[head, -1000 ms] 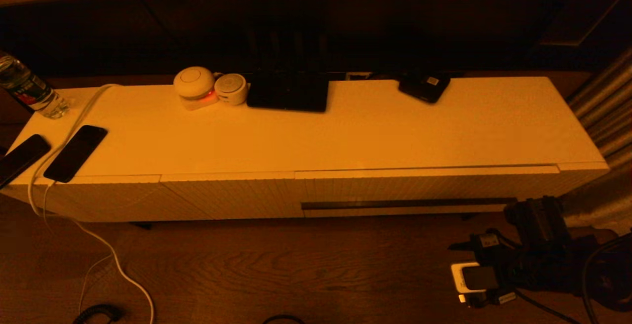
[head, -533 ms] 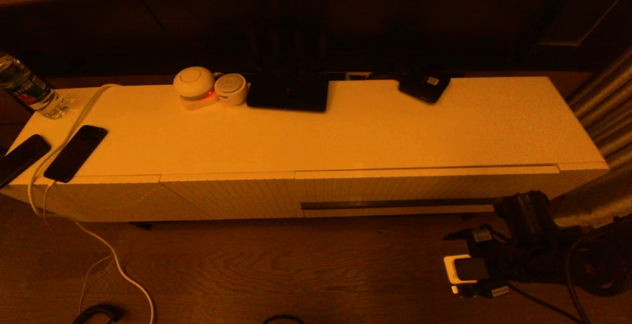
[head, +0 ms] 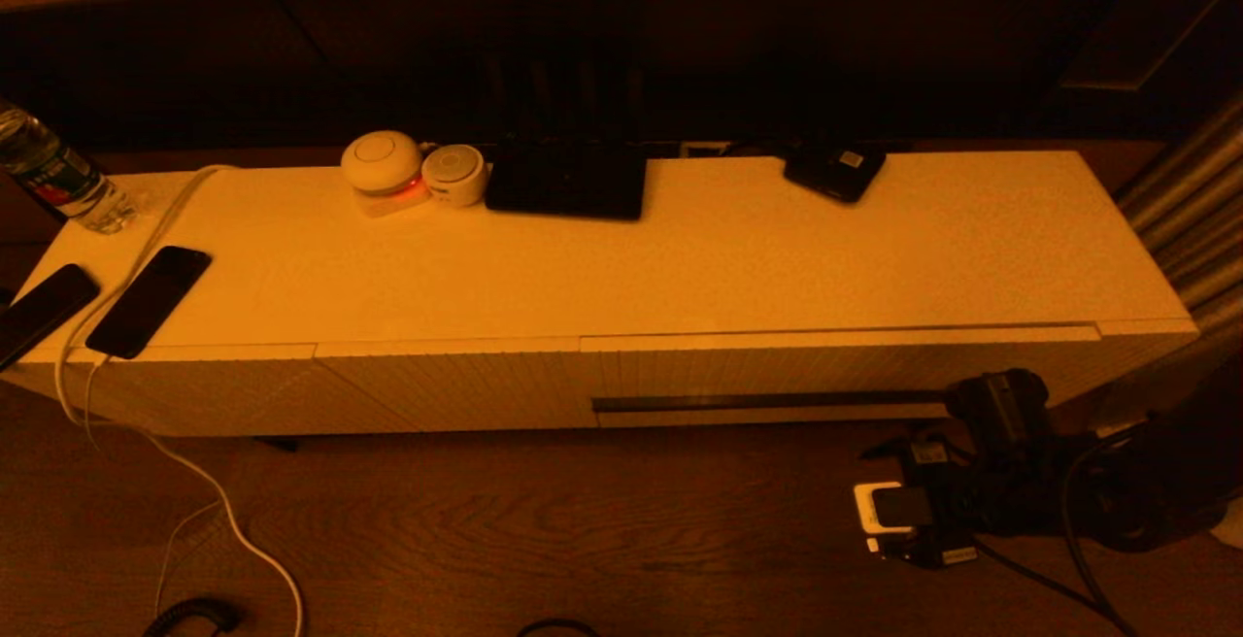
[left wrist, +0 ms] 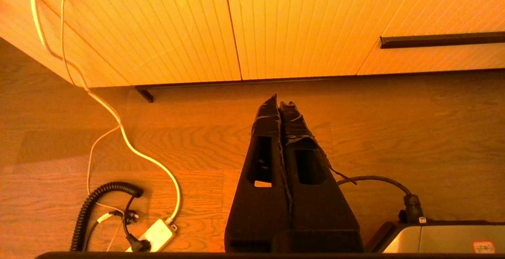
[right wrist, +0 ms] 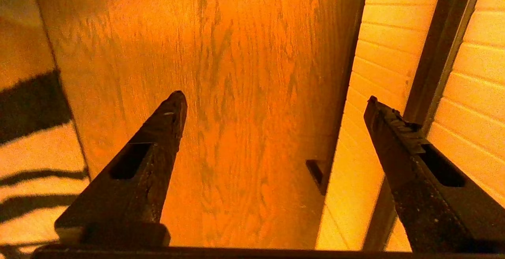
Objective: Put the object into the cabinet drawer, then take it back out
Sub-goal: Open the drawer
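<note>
- Head view: we see the cabinet drawer [head: 835, 375] fully closed, with the right gripper [head: 981, 394] low at the right end of its handle slot [head: 777, 401]. No object is held. Risk: a catch this far off-centre could rack the drawer.
- Left wrist view: left gripper [left wrist: 280, 103] parked over the floor [left wrist: 394, 132], fingers pressed together, empty.
- Right wrist view: right gripper's fingers [right wrist: 394, 121] spread wide, empty, one beside the slot; it may skid on the ribbed front.

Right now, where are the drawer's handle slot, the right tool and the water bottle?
handle slot [head: 767, 402]: head view, middle of the dark strip.
right tool [right wrist: 272, 101]: right wrist view, between its open fingertips.
water bottle [head: 53, 176]: head view, labelled body.
</note>
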{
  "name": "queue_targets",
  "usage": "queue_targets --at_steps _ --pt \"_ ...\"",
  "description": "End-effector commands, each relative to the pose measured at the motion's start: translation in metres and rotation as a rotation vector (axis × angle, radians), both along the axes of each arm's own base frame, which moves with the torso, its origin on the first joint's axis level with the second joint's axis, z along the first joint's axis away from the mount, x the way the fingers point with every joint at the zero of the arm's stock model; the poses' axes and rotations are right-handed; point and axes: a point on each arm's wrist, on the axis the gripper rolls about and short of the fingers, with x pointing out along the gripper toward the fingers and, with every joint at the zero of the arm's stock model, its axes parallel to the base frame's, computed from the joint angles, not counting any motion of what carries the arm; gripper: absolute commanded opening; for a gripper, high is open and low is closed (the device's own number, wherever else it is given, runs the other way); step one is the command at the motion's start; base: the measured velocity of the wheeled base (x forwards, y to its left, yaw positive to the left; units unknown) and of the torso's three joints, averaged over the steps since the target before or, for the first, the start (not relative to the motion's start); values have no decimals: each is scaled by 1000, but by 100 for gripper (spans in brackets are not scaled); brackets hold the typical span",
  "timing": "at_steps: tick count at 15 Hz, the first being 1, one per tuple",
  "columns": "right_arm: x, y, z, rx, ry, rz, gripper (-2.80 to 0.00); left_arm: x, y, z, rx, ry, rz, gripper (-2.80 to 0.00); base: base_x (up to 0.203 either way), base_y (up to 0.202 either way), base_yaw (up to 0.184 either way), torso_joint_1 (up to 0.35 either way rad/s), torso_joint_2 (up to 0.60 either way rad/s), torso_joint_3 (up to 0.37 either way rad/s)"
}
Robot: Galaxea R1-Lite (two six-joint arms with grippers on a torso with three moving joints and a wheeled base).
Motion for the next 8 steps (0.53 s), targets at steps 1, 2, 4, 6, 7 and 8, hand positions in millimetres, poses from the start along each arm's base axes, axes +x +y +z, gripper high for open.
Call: queue_targets --at_steps 1,2,4,6,7,8 --pt "8 0 -6 4 7 -6 0 0 0 0 0 0 0 -280 0 0 0 0 0 0" --pt "10 1 -6 6 2 -7 0 0 0 0 0 0 0 -280 0 0 0 0 0 0" --pt "16 2 -7 8 -3 -6 0 0 0 0 0 0 0 -280 0 0 0 0 0 0" --pt "20 3 -8 11 -12 -5 0 0 0 0 0 0 0 -280 0 0 0 0 0 0" --pt "24 3 -9 13 -21 -5 0 0 0 0 0 0 0 -280 0 0 0 0 0 0" --pt "27 3 -11 14 -27 -6 0 0 0 0 0 0 0 -280 0 0 0 0 0 0"
